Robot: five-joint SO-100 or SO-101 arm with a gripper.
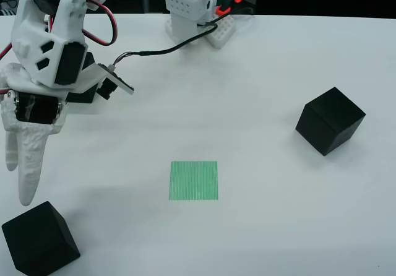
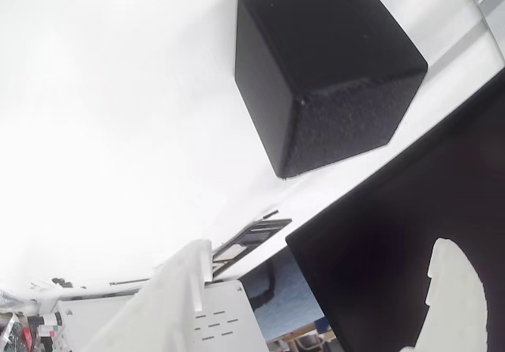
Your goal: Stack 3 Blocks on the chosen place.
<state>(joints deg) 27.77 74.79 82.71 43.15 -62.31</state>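
My gripper [image 1: 18, 177] above the near-left block [image 1: 40, 239], overhead view.
Fingers apart and empty, pointing down; the cube lies just below and slightly right of the tips, turned corner-on; green patch [image 1: 193, 180] bare, to the right; another block [image 1: 330, 120] far right.

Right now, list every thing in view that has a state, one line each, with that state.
Gripper: open, empty, fingers pointing down above the near-left block.
Near-left block: resting on the table, not gripped, off the green square.
Right block: resting on the table, untouched, off the green square.
Back-left block: resting on the table, partly hidden behind the gripper.
Green square: bare, nothing stacked on it.
Table: white, carrying three blocks and the square.
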